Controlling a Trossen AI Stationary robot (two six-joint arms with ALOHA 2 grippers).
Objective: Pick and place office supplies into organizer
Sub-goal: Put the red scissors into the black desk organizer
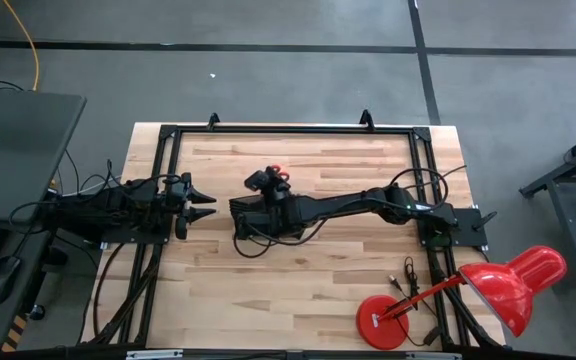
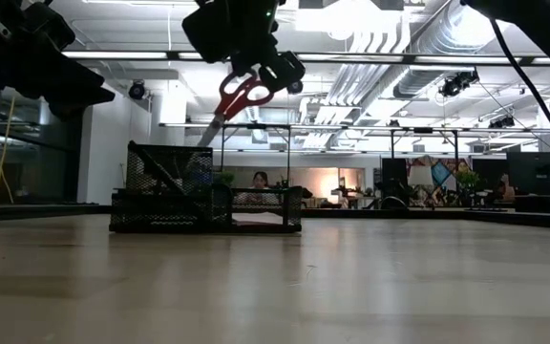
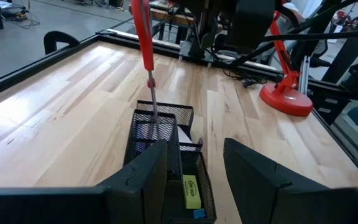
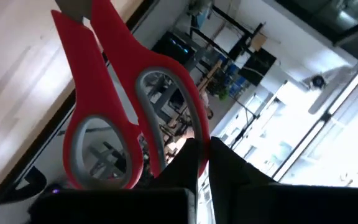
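Note:
Small red-handled scissors (image 2: 243, 95) hang from my right gripper (image 2: 256, 62), which is shut on them above the black mesh organizer (image 2: 206, 198). Their blades (image 3: 153, 106) slant down into the organizer's taller compartment. In the high view the right gripper (image 1: 264, 183) is at the table's middle, with the red handles (image 1: 279, 172) showing beside it. A yellow item (image 3: 191, 190) lies in the organizer's low part. My left gripper (image 1: 200, 205) waits open just left of the organizer, its fingers (image 3: 146, 177) empty. My right gripper pinches the rim of one red handle loop (image 4: 190, 132) between its two fingers. The scissors hang below the fingers, handles up and tilted. The blade tip (image 2: 201, 141) reaches down to the mesh wall of the organizer's taller compartment.
A big red desk lamp (image 1: 513, 283) with a round base (image 1: 382, 322) stands at the near right corner, a cable (image 1: 408, 275) beside it. Black frame rails (image 1: 288, 128) run round the tabletop. Bare wood (image 1: 268, 290) lies on the near side.

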